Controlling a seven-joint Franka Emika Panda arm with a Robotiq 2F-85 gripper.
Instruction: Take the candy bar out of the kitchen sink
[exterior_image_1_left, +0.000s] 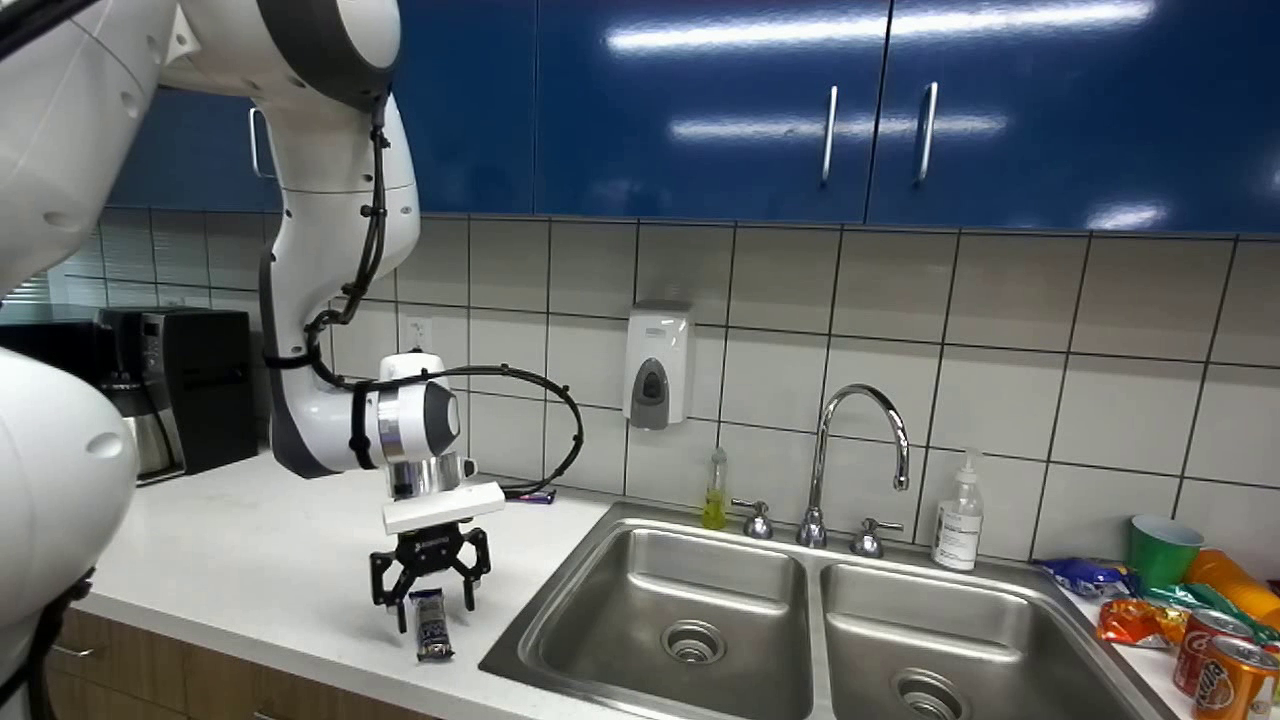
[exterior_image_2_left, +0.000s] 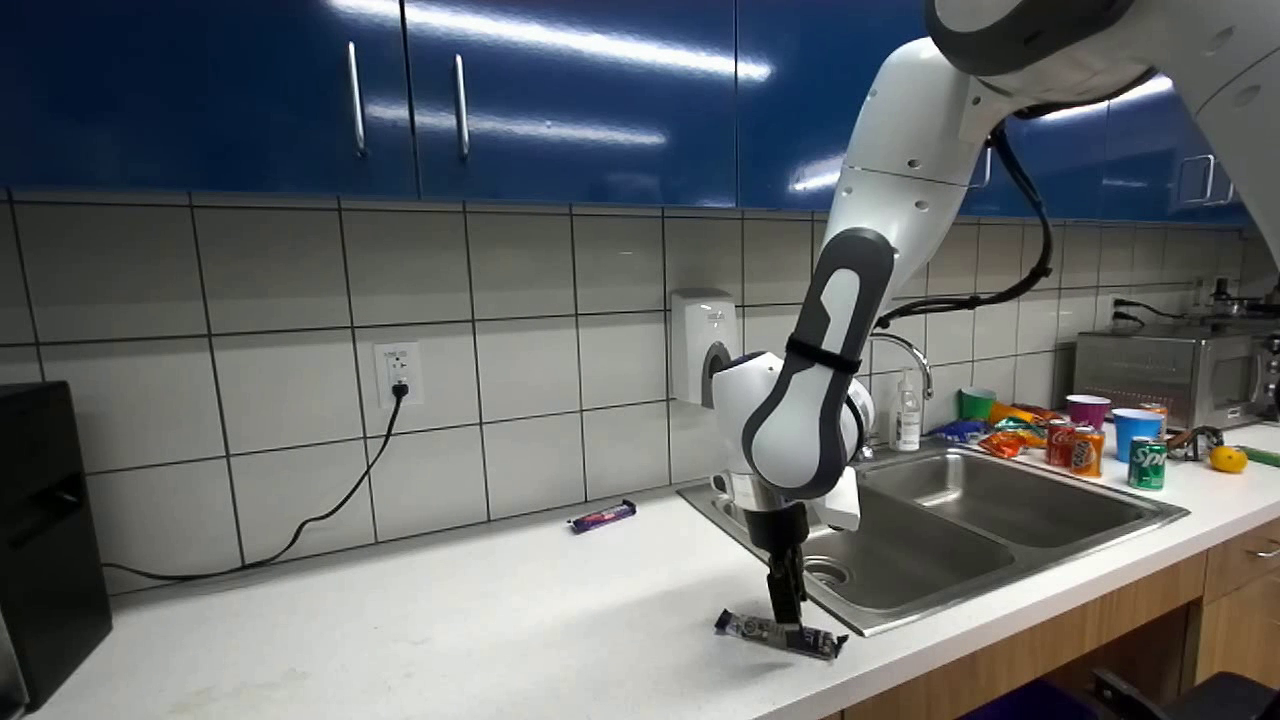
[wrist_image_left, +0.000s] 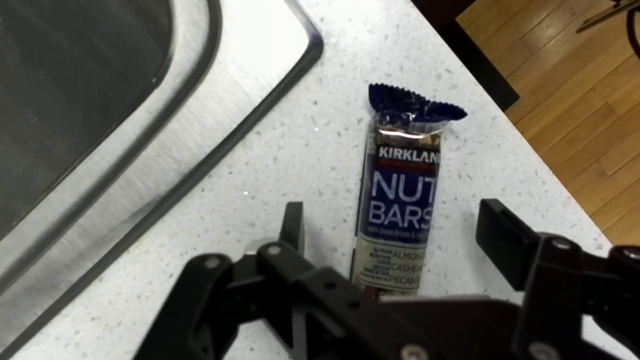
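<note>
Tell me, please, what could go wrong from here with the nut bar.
The open pincer straddles the Kirkland nut bar, so an uneven close might twist it. The edge of the countertop is near; a nudge could drop it onto the wooden floor. The stainless-steel double-basin sink is close too, so it might tumble in.

Wrist view: lower end of candy bar (wrist_image_left: 400, 200) hidden by gripper (wrist_image_left: 392, 222); its finest print (wrist_image_left: 381, 262) too blurred to be read. Kitchen sink (wrist_image_left: 242, 77) cut off by left and top edges. In an exterior view, wall dispenser (exterior_image_2_left: 695, 340) partly covered by robot arm (exterior_image_2_left: 855, 255), black appliance (exterior_image_2_left: 50, 545) cropped at left. In an exterior view, orange can (exterior_image_1_left: 1235, 682) clipped below.
</note>
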